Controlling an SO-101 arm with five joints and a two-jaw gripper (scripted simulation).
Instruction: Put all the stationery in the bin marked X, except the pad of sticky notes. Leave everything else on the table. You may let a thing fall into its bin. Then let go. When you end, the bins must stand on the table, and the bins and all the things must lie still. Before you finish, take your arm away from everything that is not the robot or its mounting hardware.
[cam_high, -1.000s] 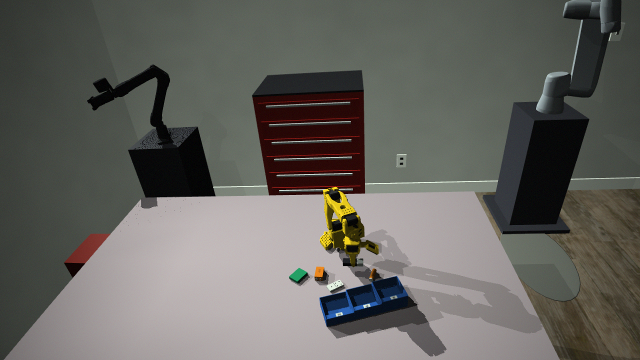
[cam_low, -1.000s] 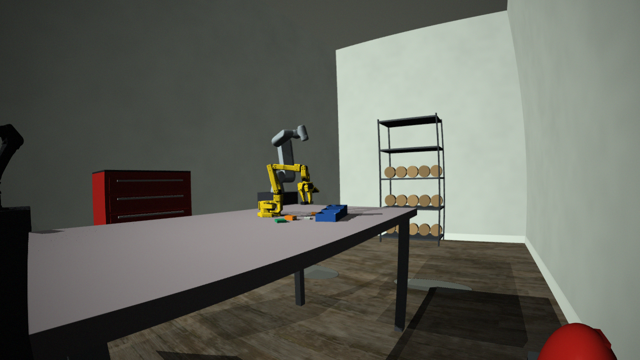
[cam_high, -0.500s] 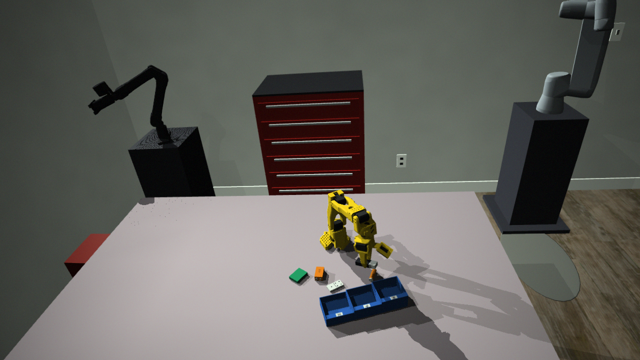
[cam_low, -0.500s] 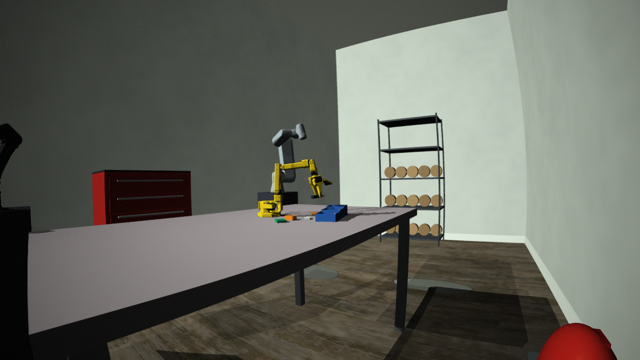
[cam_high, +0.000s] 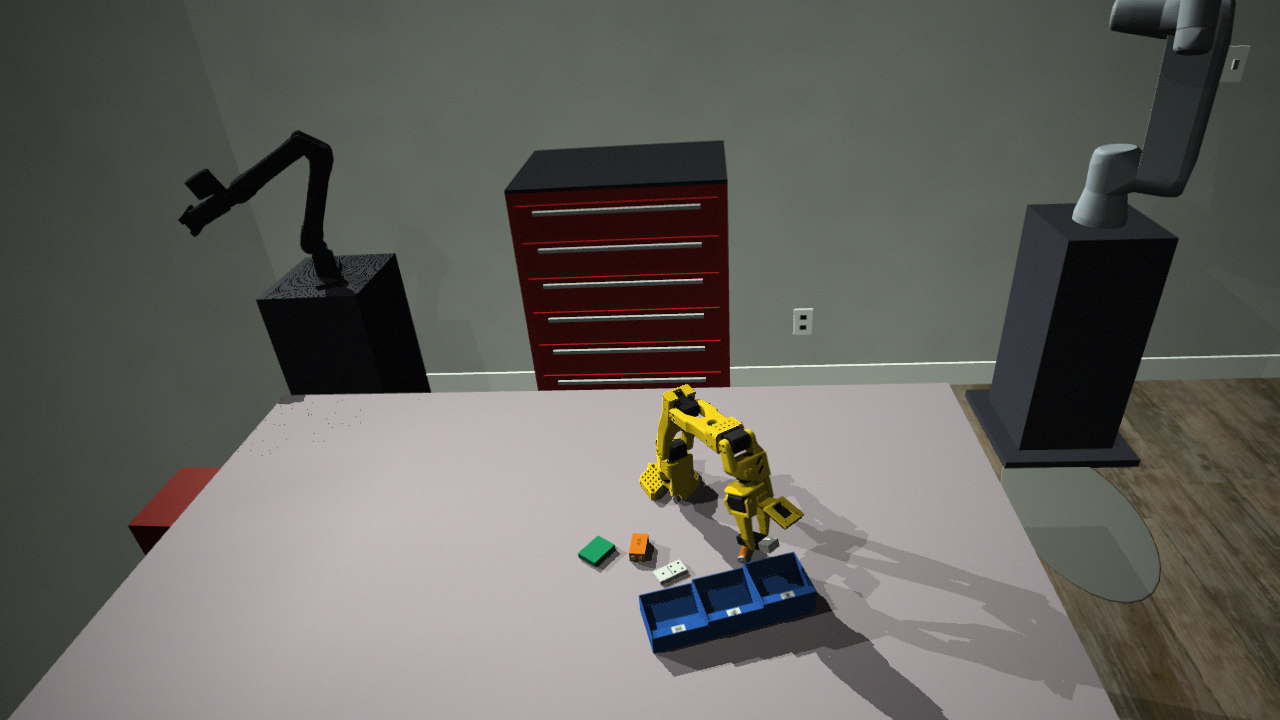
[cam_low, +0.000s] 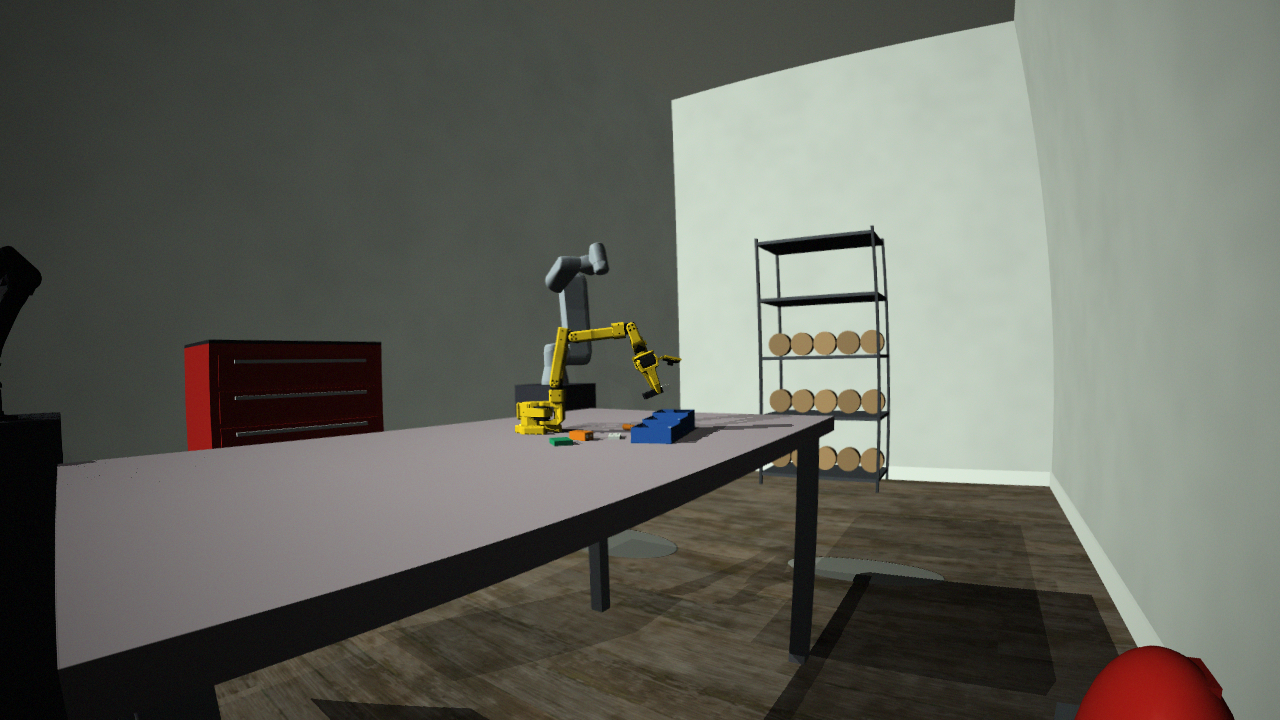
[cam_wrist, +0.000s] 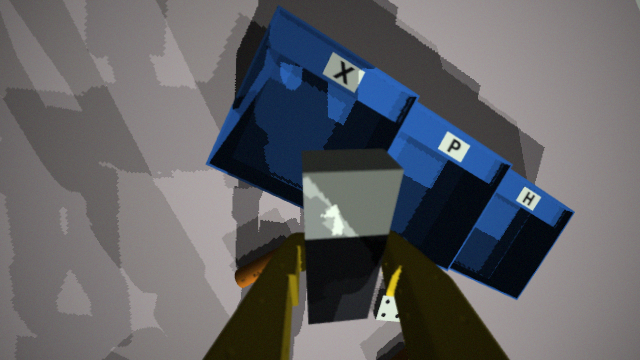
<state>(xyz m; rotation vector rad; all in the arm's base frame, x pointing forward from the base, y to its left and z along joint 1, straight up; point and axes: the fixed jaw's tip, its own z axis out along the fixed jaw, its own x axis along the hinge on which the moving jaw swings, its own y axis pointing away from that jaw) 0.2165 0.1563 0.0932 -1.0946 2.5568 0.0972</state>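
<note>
My gripper (cam_high: 756, 540) (cam_low: 650, 391) (cam_wrist: 345, 250) is shut on a grey-and-black block (cam_high: 768, 543) (cam_wrist: 350, 200) and holds it above the table, by the back edge of the blue bin marked X (cam_high: 796, 577) (cam_wrist: 387, 95). In the wrist view the block's tip overlaps that bin's near wall. The X bin is the end one of a row of three joined blue bins (cam_low: 662, 428), next to the bins marked P (cam_wrist: 425, 130) and H (cam_wrist: 505, 187). All three look empty. A green pad (cam_high: 596, 549) and a small orange thing (cam_high: 638, 545) lie to the left of the bins.
An orange battery (cam_high: 742, 553) (cam_wrist: 252, 270) lies on the table just under the gripper. A white domino (cam_high: 670, 570) (cam_wrist: 387, 308) lies behind the row's left end. The arm's yellow base (cam_high: 671, 474) stands behind. The table's right edge is well beyond the bins.
</note>
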